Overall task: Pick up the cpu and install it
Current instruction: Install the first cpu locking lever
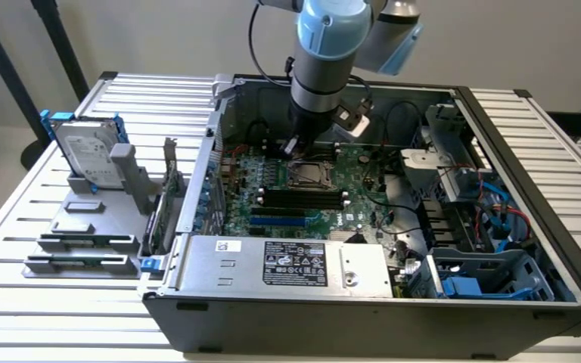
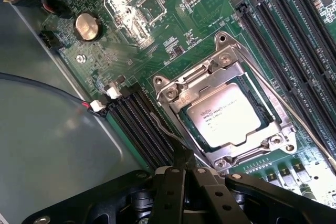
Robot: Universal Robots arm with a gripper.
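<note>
the gripper (image 1: 296,148) (image 2: 182,157) hangs inside the open computer case (image 1: 371,311), low over the motherboard (image 2: 184,35) and just beside the processor socket (image 2: 173,91). its claw is narrow, with the black fingers (image 2: 173,192) pressed together and nothing between them. the cpu (image 2: 228,115) (image 1: 306,175) lies flat in the socket near the middle of the motherboard, silver-grey top up, the metal frame around it. black memory slots (image 2: 142,125) run along the socket's sides. a coin battery (image 2: 87,26) sits nearer the board's edge.
</note>
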